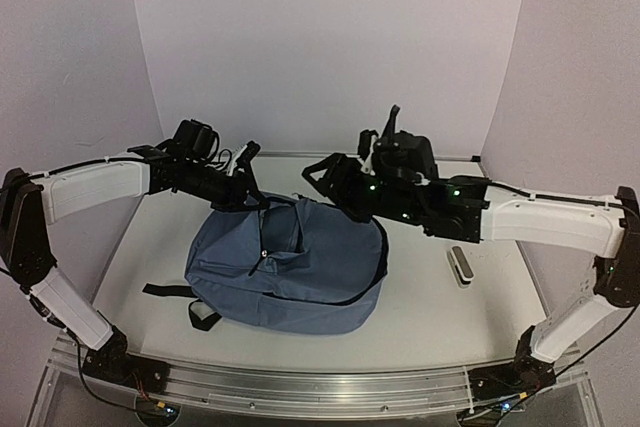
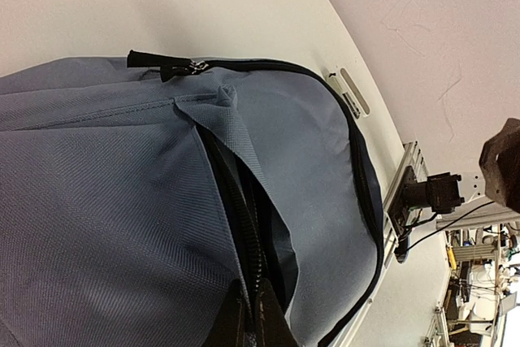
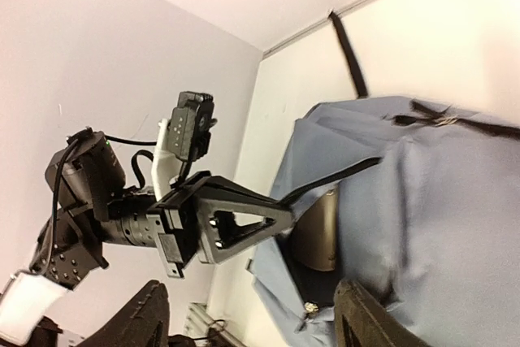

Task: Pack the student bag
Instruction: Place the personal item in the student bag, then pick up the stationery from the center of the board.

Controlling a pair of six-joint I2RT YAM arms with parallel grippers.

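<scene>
The student bag (image 1: pixel 290 267), slate-blue with black straps, lies in the middle of the table with its top opening towards the back. My left gripper (image 1: pixel 252 195) is shut on the bag's zipper edge (image 2: pixel 244 266) and holds the opening up; the right wrist view shows its fingers (image 3: pixel 268 217) pinching that edge. A bronze cylinder (image 3: pixel 317 233) stands inside the opening. My right gripper (image 3: pixel 256 323) hangs open just above the opening, nothing between its fingers (image 3: pixel 366 318). In the top view it (image 1: pixel 330 182) sits over the bag's far end.
A small white and grey oblong item (image 1: pixel 459 265) lies on the table to the right of the bag, also seen in the left wrist view (image 2: pixel 349 91). A loose black strap (image 1: pixel 175 292) trails off the bag's left side. Walls close the back and sides.
</scene>
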